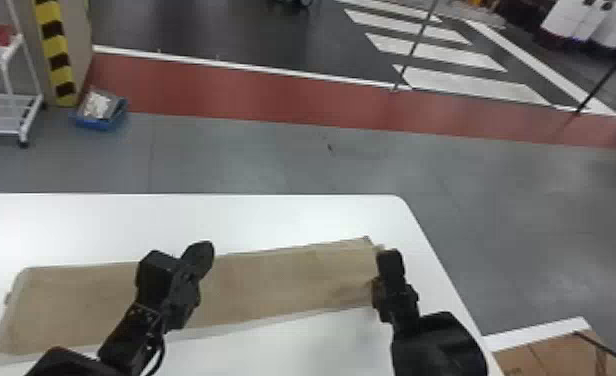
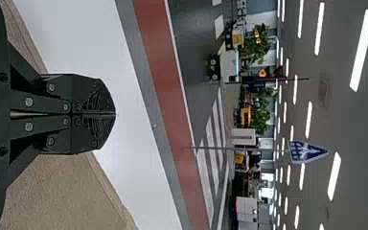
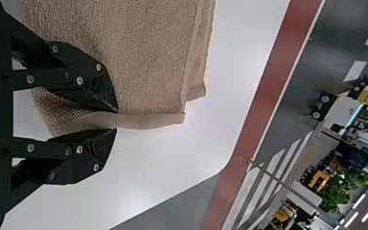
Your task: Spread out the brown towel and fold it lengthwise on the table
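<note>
The right gripper [image 3: 117, 120] is closing on the brown towel [image 3: 148, 57], likely to tidy its end; the left gripper [image 2: 115, 114] is closed, empty.

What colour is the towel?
The towel is light brown, seen best in the right wrist view.

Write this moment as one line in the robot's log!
towel: long strip on table | left claw: shut, above towel | right claw: open, around towel's edge

Rough, matt brown towel [image 1: 282, 280] on smooth, glossy white table [image 1: 282, 215]
</note>
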Controlling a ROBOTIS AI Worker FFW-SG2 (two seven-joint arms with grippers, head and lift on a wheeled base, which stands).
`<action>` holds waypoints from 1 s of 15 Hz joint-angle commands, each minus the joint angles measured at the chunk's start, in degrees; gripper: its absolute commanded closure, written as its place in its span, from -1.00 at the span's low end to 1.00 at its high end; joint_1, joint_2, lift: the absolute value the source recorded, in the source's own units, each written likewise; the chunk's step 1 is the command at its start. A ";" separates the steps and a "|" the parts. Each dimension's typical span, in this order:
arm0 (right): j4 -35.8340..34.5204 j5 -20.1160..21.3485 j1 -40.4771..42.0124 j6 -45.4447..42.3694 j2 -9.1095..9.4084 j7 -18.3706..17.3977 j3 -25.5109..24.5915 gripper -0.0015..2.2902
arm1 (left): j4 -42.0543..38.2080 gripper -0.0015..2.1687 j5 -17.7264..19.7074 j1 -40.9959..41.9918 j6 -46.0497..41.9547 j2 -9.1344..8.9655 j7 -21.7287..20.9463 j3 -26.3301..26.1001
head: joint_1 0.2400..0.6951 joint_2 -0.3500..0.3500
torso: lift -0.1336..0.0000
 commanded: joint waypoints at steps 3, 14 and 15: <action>-3.02 -0.39 1.16 1.93 0.29 0.00 0.19 -0.08 | -0.01 0.16 0.00 -0.16 0.15 -0.32 -0.05 0.51 | 1.00 -1.00 | 1.00; -21.56 -2.32 7.31 18.28 3.11 -1.23 -1.92 -0.77 | -3.35 0.16 0.09 1.24 0.51 -0.32 -0.23 3.67 | 1.00 -1.00 | 1.00; -23.15 -2.94 7.75 18.63 3.11 -1.23 -2.36 -0.83 | -4.32 0.16 0.44 1.51 1.03 -0.32 -0.23 3.67 | 1.00 -1.00 | 1.00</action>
